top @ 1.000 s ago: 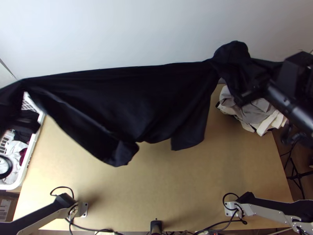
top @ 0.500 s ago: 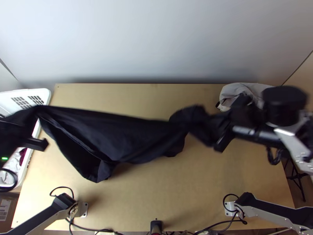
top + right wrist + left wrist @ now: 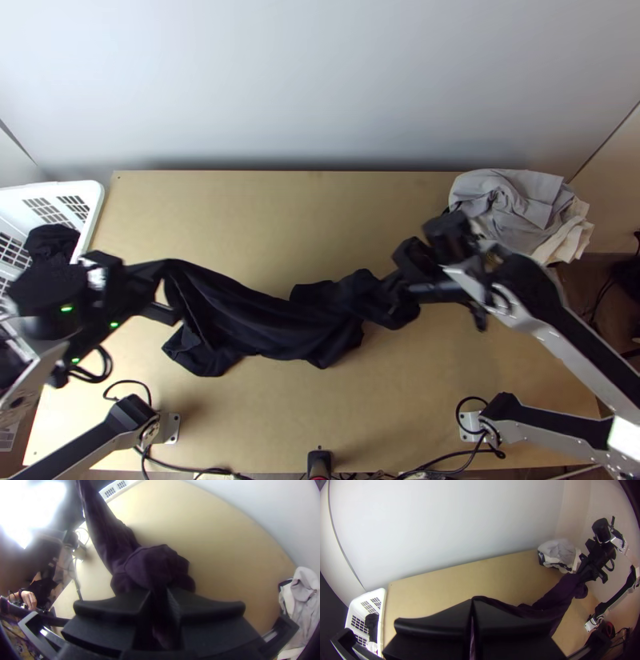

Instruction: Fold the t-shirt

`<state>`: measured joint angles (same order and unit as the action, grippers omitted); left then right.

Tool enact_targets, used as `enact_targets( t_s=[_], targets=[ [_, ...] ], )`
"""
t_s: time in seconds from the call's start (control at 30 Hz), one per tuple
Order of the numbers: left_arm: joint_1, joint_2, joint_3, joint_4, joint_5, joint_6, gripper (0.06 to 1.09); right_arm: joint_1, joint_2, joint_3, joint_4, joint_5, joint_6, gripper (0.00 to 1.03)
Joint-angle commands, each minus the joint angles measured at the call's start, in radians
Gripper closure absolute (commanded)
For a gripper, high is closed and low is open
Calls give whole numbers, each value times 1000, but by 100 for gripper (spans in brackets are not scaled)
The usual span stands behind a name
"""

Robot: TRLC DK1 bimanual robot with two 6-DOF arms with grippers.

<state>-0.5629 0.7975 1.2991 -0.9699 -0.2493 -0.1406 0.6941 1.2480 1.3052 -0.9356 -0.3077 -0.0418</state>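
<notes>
The black t-shirt (image 3: pixel 272 320) hangs bunched between both grippers, its lower part low over or on the table's middle. My left gripper (image 3: pixel 164 300) is at its left end, above the table's left side; in the left wrist view the left gripper (image 3: pixel 471 613) is shut on the cloth. My right gripper (image 3: pixel 404 300) is at the right end, right of the table's centre. The right wrist view has the right gripper (image 3: pixel 160 603) shut on a gathered fold of the t-shirt (image 3: pixel 153 563). Which part each gripper holds cannot be told.
A white basket (image 3: pixel 92 216) with clothes stands at the table's left edge. Grey and cream cloths (image 3: pixel 520 208) lie piled at the back right corner. Bare table (image 3: pixel 304 216) stretches behind the t-shirt. A person's hand (image 3: pixel 29 600) appears off to the side.
Both grippers have come lower and toward the near side, closer together, still holding the t-shirt. The cloth, stretched wide and high before, is now slack and bunched near the table.
</notes>
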Motion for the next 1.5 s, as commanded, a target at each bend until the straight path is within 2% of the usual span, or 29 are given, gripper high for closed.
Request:
enact_targets(
  t_s=[0.0, 0.07, 0.13, 0.2, 0.23, 0.27, 0.3, 0.33, 0.37, 0.57, 0.7, 0.87, 1.03, 1.1, 1.37, 1.4, 1.47],
  targets=[
    [-20, -1, -113, 43, 12, -13, 105, -48, 149, -201, 221, -8, -10, 100],
    [-26, 0, -119, 42, 12, -11, 105, -70, 199, -242, 294, -8, -3, 85],
    [-31, 0, -130, 43, 12, -10, 105, -91, 249, -267, 351, -8, 6, 79],
    [-32, 5, -133, 43, 12, -7, 105, -100, 281, -287, 399, -8, 22, 64],
    [-32, 6, -135, 46, 12, -5, 105, -108, 292, -291, 414, -8, 28, 54],
    [-32, 8, -135, 50, 12, -2, 105, -113, 300, -294, 417, -8, 29, 38],
    [-32, 9, -135, 54, 12, 1, 105, -119, 303, -294, 419, -8, 29, 18],
    [-34, 11, -133, 57, 12, 3, 105, -125, 301, -296, 419, -8, 29, 5],
    [-34, 14, -130, 60, 12, 9, 105, -130, 295, -297, 419, -8, 29, 4],
    [-35, 31, -123, 63, 12, 12, 105, -77, 128, -360, 402, -5, -4, 4],
    [-35, 35, -124, 63, 12, 10, 105, -8, 8, -426, 327, 50, -70, 4],
    [-34, 37, -124, 57, 12, 10, 105, 28, -98, -509, 282, 78, -109, 10],
    [-31, 51, -118, 56, 12, 10, 105, 28, -73, -527, 319, 85, -118, 10],
    [-31, 60, -115, 56, 12, 10, 105, 28, -39, -523, 348, 87, -122, 15],
    [-28, 77, -96, 56, 12, 10, 105, 30, 116, -517, 448, 93, -125, 16],
    [-26, 75, -96, 54, 12, 10, 105, 30, 133, -515, 459, 96, -125, 19],
    [-23, 75, -96, 48, 12, 10, 105, 28, 169, -512, 475, 98, -132, 36]
  ],
)
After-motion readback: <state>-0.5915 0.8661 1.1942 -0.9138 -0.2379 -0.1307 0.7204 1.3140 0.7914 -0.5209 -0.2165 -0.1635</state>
